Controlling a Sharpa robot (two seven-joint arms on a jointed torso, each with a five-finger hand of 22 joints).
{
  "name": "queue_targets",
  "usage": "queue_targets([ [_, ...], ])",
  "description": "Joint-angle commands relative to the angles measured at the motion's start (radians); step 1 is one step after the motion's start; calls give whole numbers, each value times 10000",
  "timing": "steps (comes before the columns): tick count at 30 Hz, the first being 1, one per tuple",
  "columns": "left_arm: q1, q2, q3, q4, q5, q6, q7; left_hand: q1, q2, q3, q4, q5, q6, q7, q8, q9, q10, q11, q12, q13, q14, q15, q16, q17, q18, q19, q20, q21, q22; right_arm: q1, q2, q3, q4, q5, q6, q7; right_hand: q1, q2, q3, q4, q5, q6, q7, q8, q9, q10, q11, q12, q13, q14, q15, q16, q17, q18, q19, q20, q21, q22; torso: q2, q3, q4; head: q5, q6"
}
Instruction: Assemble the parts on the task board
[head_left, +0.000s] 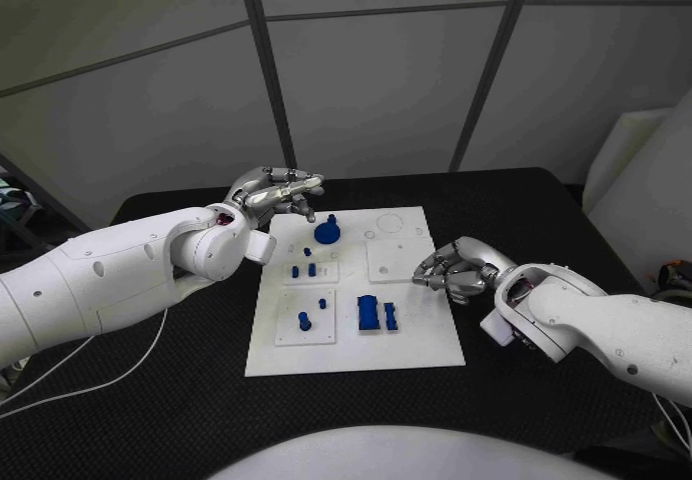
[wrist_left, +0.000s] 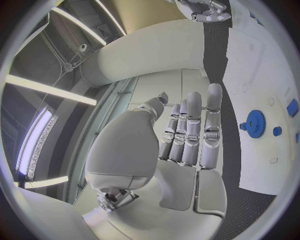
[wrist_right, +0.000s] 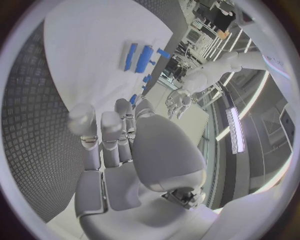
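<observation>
Head view: task board (head_left: 418, 345) on the black tabletop (head_left: 562, 210), blue gear part (head_left: 327, 232) standing near the board's far edge. Left hand (head_left: 274, 193) hovers just beyond the gear, off the board's far-left corner, fingers (wrist_left: 194, 125) straight, close together, holding nothing. Right hand (head_left: 454, 268) sits at the board's right edge, well apart from the gear, fingers loosely curled, nothing held. Left hand is nearer; the gear lies board-side of its fingertips.
</observation>
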Motion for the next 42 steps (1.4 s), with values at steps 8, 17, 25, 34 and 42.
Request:
queue_targets([
  [8, -35, 770, -61, -1479, 1418, -161, 1045, 234, 193, -435, 269, 54, -183, -7, 277, -11, 132, 174, -710, -505, -603, 467, -4773, -2012, 496, -2003, 640, -2665, -2526, 290, 1198, 331, -3158, 5315, 324, 4089, 1239, -22, 283, 311, -511, -86, 410, -924, -816, 221, 576, -4173, -5190, -2160, 695, -7175, -4948, 643, -2569, 658, -7134, -4155, -608, -218, -303, 124, 706],
  [17, -400, 1781, -50, -3342, 1941, -257, 1517, 393, 348, -591, 479, 32, -128, -151, -207, -37, 621, 440, -2422, -555, -731, 946, -7758, -2871, 534, -3619, 1227, -3068, -5000, 314, 2837, 517, -5758, 6007, 943, 5144, 1264, 9, 439, 296, -1026, -190, 560, -1498, -1877, 311, 1012, -5521, -7925, -2896, 1350, -10044, -7349, 648, -2964, 1380, -9301, -6644, -970, -279, -597, 317, 1177],
  [25, -799, 2168, -12, -3890, 2150, -532, 1950, 216, 374, -1088, 593, 23, -185, -198, -588, -44, 522, 679, -3111, -563, -951, 1178, -8740, -3119, 530, -3943, 1415, -3050, -5887, 312, 3462, 537, -6549, 5753, 1330, 5426, 838, 77, 415, -105, -1117, -300, 650, -1499, -2543, 40, 1170, -5675, -8755, -3176, 1598, -10287, -8613, 663, -3441, 1633, -9307, -8290, -1016, -252, -570, 387, 1254],
  [34, -982, 2191, -19, -3716, 2011, -552, 1673, -3873, 1341, -1947, 209, -536, -3013, -650, -1068, -688, -2678, 135, -4111, -1192, -3867, 690, -9934, -3761, 83, -6230, 572, -3683, -7097, 293, 3478, 530, -6502, 5632, 1109, 5154, -3949, -299, 1384, -923, -1696, -3199, 124, -2121, -3123, -3367, 713, -6311, -9378, -6171, 1210, -10907, -9346, 87, -6212, 924, -9906, -10109, -988, -230, -528, 425, 1215],
  [42, -847, 1935, -136, -2780, 1848, -1462, 1758, -6517, 1341, -2425, -598, -536, -4825, -963, -1954, -688, -4664, -200, -4111, -1192, -5740, 409, -9934, -3761, 68, -7726, 52, -3683, -7704, 324, 3072, 464, -5560, 6249, 305, 5391, -6734, -299, 1384, -1293, -2077, -4939, -199, -2121, -3854, -5338, 440, -6311, -9378, -8173, 384, -10907, -10138, -85, -8015, 503, -9906, -10872, -831, -235, -109, 142, 1428],
])
